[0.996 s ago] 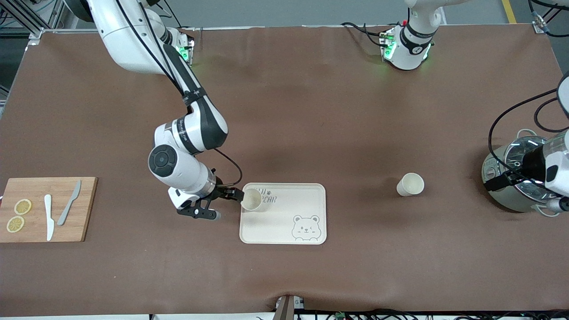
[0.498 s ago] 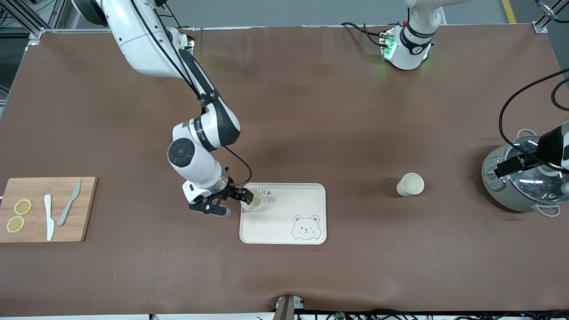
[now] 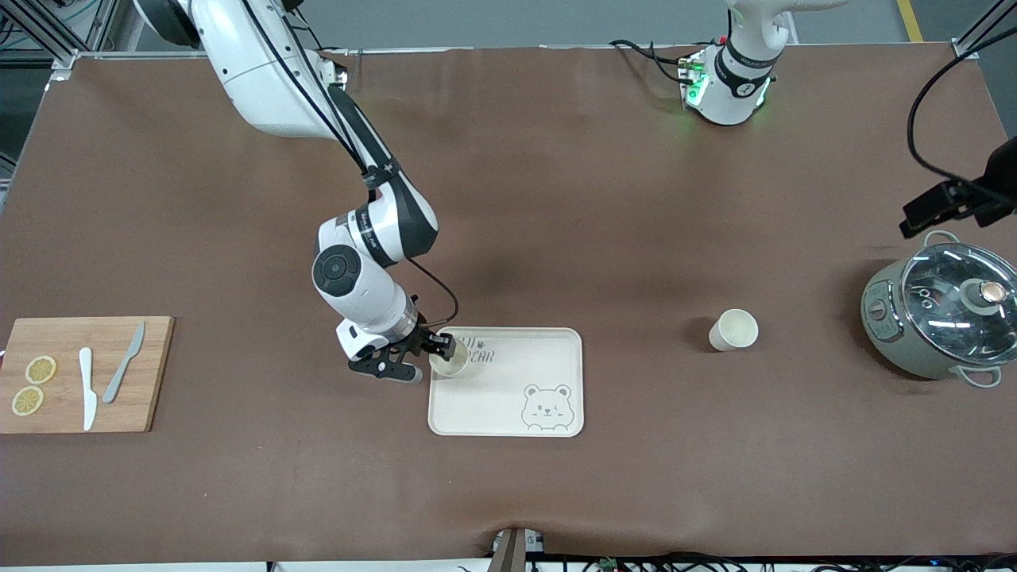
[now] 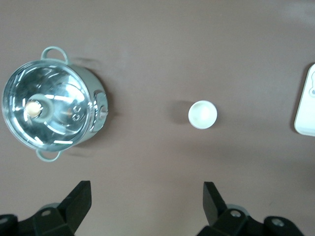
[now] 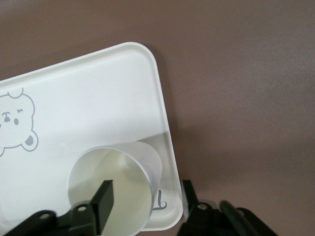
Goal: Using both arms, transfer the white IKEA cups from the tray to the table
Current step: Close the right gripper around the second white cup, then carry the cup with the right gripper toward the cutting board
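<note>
One white cup [image 3: 450, 359] stands in the corner of the bear-printed tray [image 3: 508, 397] that is toward the right arm's end and farther from the front camera. My right gripper [image 3: 435, 353] is closing on it. In the right wrist view the right gripper [image 5: 146, 196] straddles the wall of that cup [image 5: 128, 172], one finger [image 5: 104, 196] inside and the other outside, with gaps either side. The second white cup [image 3: 732, 330] stands alone on the table between the tray and the pot. My left gripper [image 3: 945, 208] is open and empty, high over the table by the pot, and shows open in the left wrist view [image 4: 145, 201], with the second cup [image 4: 202, 114] below.
A grey-green glass-lidded pot [image 3: 937, 318] stands at the left arm's end and shows in the left wrist view [image 4: 49, 110]. A wooden board [image 3: 87, 334] with two knives and lemon slices lies at the right arm's end.
The left gripper has risen and drawn away from over the pot, toward the robots' bases. The right arm's wrist has shifted closer to the tray; the cup has stayed in its corner.
</note>
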Tool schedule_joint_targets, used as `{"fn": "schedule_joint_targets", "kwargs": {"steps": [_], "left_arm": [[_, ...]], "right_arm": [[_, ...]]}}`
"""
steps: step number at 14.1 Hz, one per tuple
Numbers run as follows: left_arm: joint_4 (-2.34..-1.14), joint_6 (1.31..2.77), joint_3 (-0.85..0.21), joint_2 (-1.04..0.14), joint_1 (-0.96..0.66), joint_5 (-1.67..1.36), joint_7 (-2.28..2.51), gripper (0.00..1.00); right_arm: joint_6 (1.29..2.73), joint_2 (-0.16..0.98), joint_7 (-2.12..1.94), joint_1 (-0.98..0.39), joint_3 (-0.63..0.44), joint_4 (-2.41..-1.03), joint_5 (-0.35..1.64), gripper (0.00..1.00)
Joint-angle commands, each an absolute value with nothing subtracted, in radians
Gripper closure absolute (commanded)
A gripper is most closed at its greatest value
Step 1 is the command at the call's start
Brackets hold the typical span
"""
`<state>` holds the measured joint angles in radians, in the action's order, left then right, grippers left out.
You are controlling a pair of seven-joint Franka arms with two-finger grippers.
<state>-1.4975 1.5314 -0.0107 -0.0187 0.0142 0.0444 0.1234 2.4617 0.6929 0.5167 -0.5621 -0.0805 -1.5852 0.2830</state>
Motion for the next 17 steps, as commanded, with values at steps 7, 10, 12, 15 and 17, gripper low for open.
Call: {"fn": "schedule_joint_targets", "kwargs": {"steps": [7,10,12,15,17], "left_arm": [[-1.586,1.511,-0.002,0.08,-0.003,0.034,0.101,0.0],[-1.586,1.511,-0.009,0.072,-0.005,0.018,0.101,0.0],[-1.586,1.511,-0.026,0.069,-0.005,0.018,0.101,0.0],[-1.586,1.511,-0.028,0.061,-0.011,0.014,0.101,0.0],[-1.588,1.511,-0.037,0.055,-0.008,0.003,0.101,0.0]], "right_arm": [[2.448,0.66,0.612,-0.571,-0.091,-1.583,0.27,1.0],[2.221,0.576,0.611,-0.543,-0.094,-1.546,0.268,1.0],[2.027,0.511,0.612,-0.525,-0.112,-1.51,0.259,1.0],[1.707,0.485,0.675,-0.539,-0.153,-1.389,0.128,1.0],[1.585,0.485,0.669,-0.509,-0.155,-1.298,0.142,1.0]]}}
